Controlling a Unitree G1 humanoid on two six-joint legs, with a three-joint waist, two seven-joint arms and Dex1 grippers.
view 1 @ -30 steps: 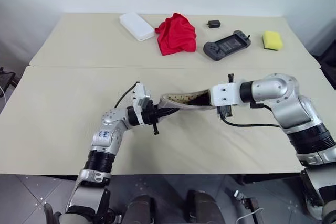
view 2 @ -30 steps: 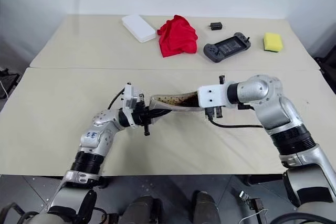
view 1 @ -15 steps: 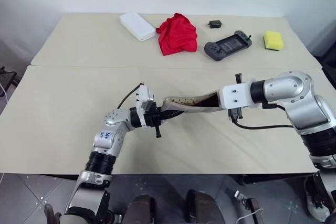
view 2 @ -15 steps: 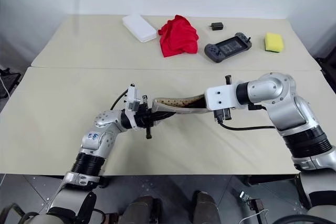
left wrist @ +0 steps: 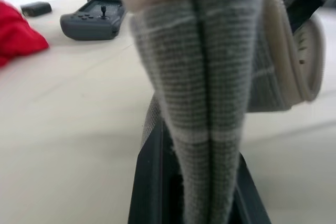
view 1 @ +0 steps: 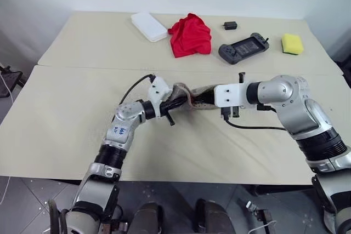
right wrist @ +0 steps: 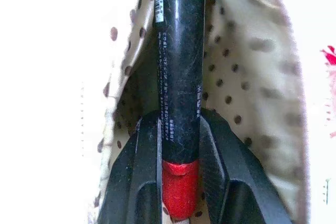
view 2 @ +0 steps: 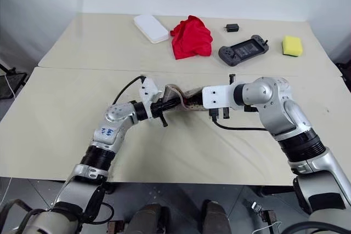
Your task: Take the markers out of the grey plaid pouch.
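Note:
The grey plaid pouch [view 1: 189,96] hangs bunched up just above the middle of the near table, between my two grippers. My left gripper [view 1: 173,103] is shut on one end of it; the left wrist view has the grey fabric [left wrist: 210,77] pinched between the black fingers [left wrist: 149,182]. My right gripper [view 1: 208,99] reaches into the pouch's open mouth. In the right wrist view its fingers [right wrist: 134,177] are shut on a marker [right wrist: 181,66] with a dark barrel and a red end, surrounded by the cream dotted lining [right wrist: 247,77]. Any other markers are hidden.
On the far table lie a white oblong box [view 1: 148,26], a red cloth [view 1: 191,35], a small black adapter [view 1: 230,25], a dark game controller [view 1: 243,47] and a yellow sponge [view 1: 292,43]. A seam [view 1: 82,68] separates the two tables.
My left gripper has moved toward the right gripper and rolled, so the pouch went from stretched out to crumpled and short. The right gripper stays in the pouch's mouth. The camera view has shifted.

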